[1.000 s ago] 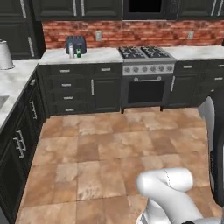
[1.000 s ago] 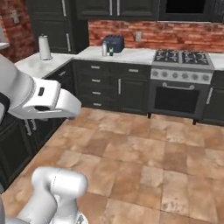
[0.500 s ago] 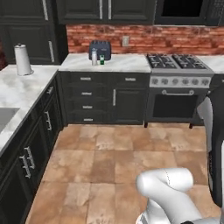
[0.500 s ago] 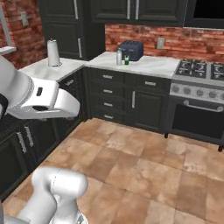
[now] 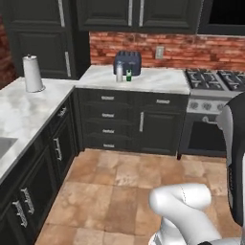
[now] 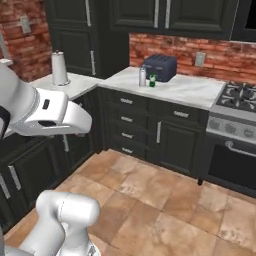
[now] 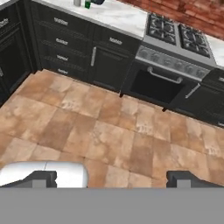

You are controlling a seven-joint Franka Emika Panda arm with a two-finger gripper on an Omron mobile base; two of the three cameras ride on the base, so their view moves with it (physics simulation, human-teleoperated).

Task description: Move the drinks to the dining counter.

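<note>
Grey metal bottle (image 5: 119,72) and green carton (image 5: 128,75) upright on marble worktop (image 5: 158,81) at toaster's (image 5: 128,62) six o'clock, possibly touching. Hand (image 7: 112,179) spread wide, empty, over floor.

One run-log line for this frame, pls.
phase: approach | gripper: open, empty | tall grey metal bottle, short green-and-white carton: on marble worktop beside dark blue-grey toaster

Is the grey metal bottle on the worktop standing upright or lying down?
Upright. The grey metal bottle stands on its base on the marble worktop, in front of the toaster, beside the small green carton.
</note>
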